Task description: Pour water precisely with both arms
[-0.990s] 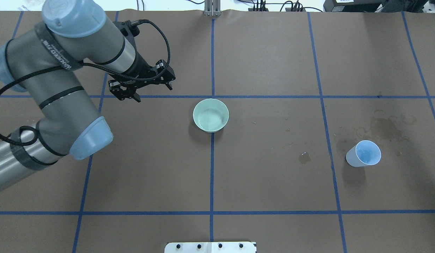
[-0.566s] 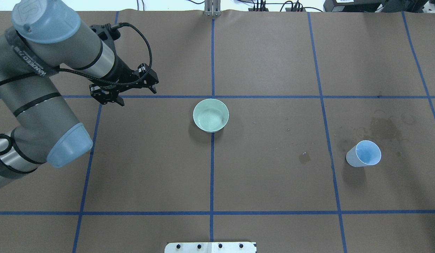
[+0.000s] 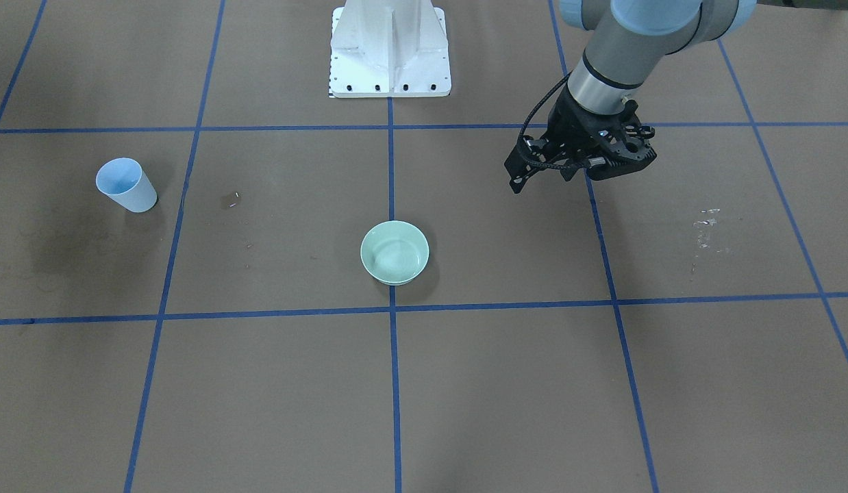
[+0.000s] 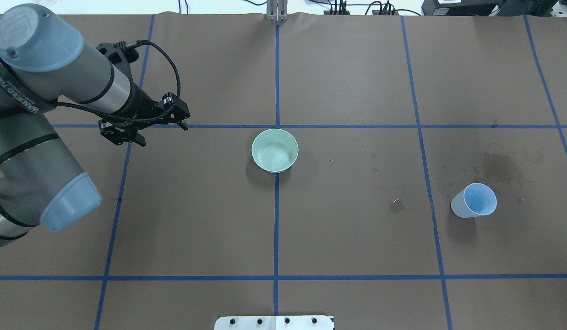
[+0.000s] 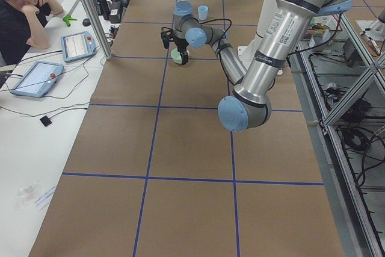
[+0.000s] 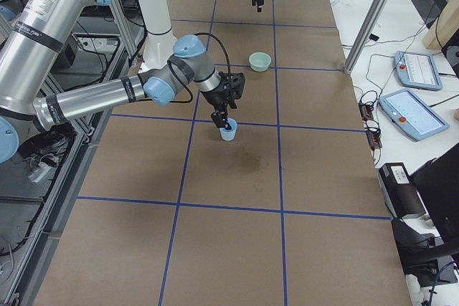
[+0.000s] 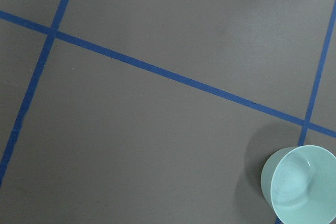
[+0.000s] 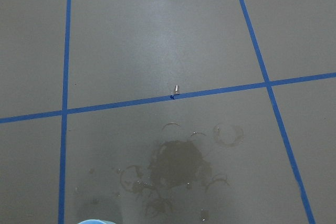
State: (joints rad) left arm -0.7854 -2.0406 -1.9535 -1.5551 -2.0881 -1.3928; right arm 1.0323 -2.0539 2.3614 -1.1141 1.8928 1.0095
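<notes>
A pale green bowl (image 4: 274,150) stands at the table's middle. It also shows in the left wrist view (image 7: 302,184). My left gripper (image 4: 155,133) hangs open and empty well to the bowl's left, above the table. It also shows in the front view (image 3: 542,179). A light blue cup (image 4: 473,200) stands upright at the right. My right gripper (image 6: 224,114) shows clearly only in the right side view, near the cup (image 6: 228,132). It is open.
Dark wet stains (image 4: 501,167) lie behind the cup and a small puddle (image 4: 396,205) to its left. The white pedestal (image 3: 390,48) stands at the robot's side. An operator (image 5: 21,10) sits at a side desk with tablets.
My left arm has drawn back toward the view's left, away from the bowl, with its gripper still open. The bowl and the cup have not moved.
</notes>
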